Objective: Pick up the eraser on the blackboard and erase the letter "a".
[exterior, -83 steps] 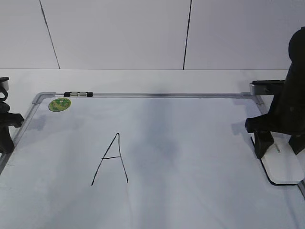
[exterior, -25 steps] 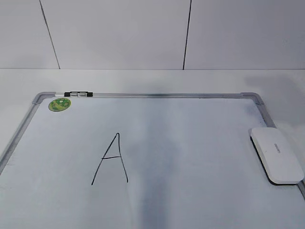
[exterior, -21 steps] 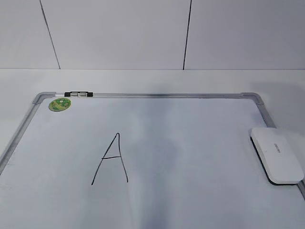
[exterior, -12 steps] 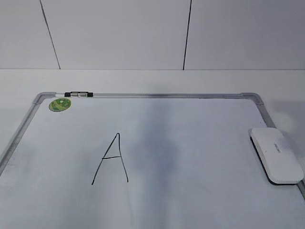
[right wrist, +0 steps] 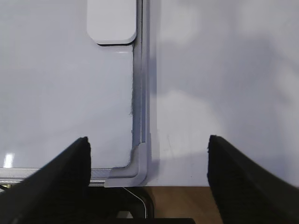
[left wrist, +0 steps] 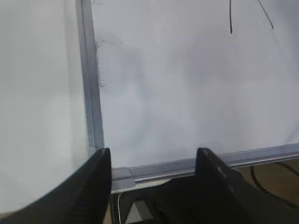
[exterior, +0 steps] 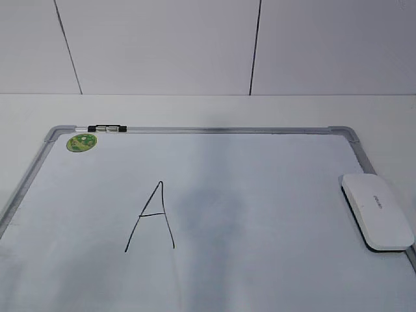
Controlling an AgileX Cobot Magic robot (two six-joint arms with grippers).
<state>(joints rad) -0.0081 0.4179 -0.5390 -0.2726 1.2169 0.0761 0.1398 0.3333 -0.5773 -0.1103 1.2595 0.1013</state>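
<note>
The eraser [exterior: 377, 211], a white rounded block with a black underside, lies flat at the right edge of the blackboard [exterior: 260, 188]. Its near end also shows in the right wrist view [right wrist: 112, 21]. No lowercase "a" shows; only a tall angular capital "A" [exterior: 151, 214] stands left of the middle, and its leg ends show in the left wrist view [left wrist: 231, 21]. My left gripper [left wrist: 153, 156] is open and empty over the board's near left corner. My right gripper [right wrist: 148, 144] is open and empty over the near right corner, well short of the eraser. Neither gripper shows in the exterior view.
A round green sticker [exterior: 81, 142] sits in the board's far left corner beside a black clip [exterior: 107, 128] on the frame. The grey frame [right wrist: 140, 93] runs under my right gripper. White table lies to its right, and a wooden edge [right wrist: 187, 200] shows below.
Both arms stood at the board's edges 3.3 s ago, the right one at the eraser. They have left the exterior view. The eraser lies in the same place. Shadows shift across the board.
</note>
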